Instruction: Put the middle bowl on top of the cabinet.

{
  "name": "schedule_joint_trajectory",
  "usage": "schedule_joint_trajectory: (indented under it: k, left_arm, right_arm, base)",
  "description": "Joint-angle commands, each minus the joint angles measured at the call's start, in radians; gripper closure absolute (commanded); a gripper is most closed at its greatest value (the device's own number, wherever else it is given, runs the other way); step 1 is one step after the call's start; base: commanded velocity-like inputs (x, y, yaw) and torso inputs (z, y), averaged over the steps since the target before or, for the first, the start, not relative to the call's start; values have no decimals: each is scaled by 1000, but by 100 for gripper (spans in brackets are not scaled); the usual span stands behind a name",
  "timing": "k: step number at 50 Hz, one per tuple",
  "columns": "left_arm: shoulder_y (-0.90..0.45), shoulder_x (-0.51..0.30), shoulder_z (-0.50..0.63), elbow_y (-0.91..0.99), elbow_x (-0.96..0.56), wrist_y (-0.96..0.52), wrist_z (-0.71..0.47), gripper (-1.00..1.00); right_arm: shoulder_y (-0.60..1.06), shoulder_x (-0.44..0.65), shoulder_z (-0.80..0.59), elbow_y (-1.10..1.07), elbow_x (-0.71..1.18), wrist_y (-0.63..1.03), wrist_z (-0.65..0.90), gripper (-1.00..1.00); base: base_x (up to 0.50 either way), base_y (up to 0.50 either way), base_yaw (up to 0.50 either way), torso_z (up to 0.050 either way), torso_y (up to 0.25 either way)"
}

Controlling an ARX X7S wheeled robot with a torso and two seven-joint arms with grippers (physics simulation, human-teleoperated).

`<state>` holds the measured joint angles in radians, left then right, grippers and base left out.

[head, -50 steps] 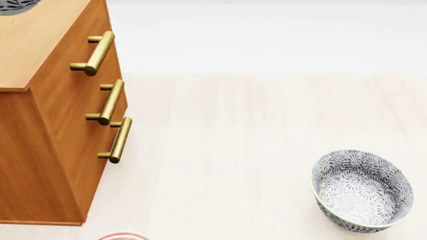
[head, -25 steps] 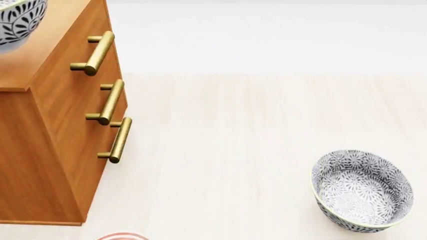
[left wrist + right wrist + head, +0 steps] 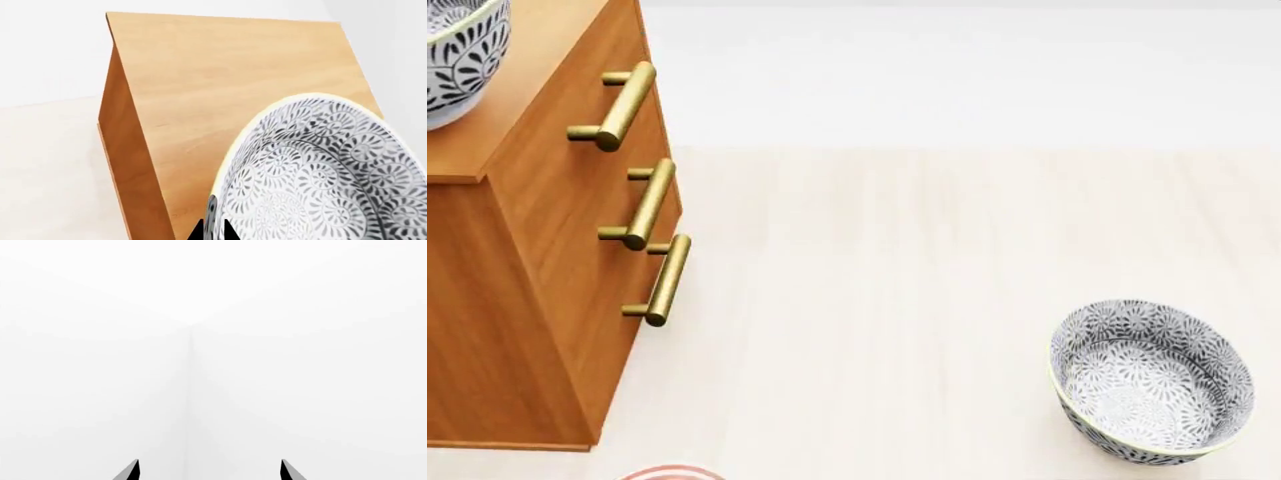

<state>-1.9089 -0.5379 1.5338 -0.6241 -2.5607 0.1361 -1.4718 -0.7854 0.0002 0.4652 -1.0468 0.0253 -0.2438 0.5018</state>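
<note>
Bowl rim pinched in our left pincer [image 3: 213,231]: the middle bowl [image 3: 320,175] rides just ahead of its tips, over the cabinet [image 3: 227,75] top lying beneath. Our right pincer [image 3: 210,471] gapes wide, holding nothing.

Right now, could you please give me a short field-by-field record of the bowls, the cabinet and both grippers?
carried bowl: patterned bowl at the left gripper, over the cabinet top; contact with the top cannot be told
left gripper: tips pinched on the bowl's rim
right gripper: tips apart, nothing between them, facing blank white
cabinet: orange-brown, three brass handles on the front
other bowl: upright on the table, right of the cabinet
plate: red-ringed edge just visible at the head view's lower border
</note>
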Motion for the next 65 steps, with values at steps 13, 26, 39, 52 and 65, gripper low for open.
schedule_joint_trajectory:
  k: [13,26,39,52,65]
  left_arm:
    - [51,27,22,-91,15,-17,75,100]
    - [36,25,42,-103,43,-49,89,-100]
    - [-27,-23,84,12,131,-3,7,-100]
    - [-159,-107,157,252,259,15,-89,-100]
    - [-331,-226,337,593,311,184,-88,-100]
  right_arm:
    - [0,0,-16,0,-17,1,3,-100]
    - [0,0,-10,0,-12,-2,0,-100]
    - [0,0,1,0,1,-5,-4,-100]
    - [0,0,3,0,4,-4,-7,-100]
    - [0,0,-13,0,-11,-4,-4,-100]
  base:
    - [0,0,0,0,0]
    - [1,0,0,0,0]
    - [0,0,0,0,0]
    - [0,0,0,0,0]
    - [0,0,0,0,0]
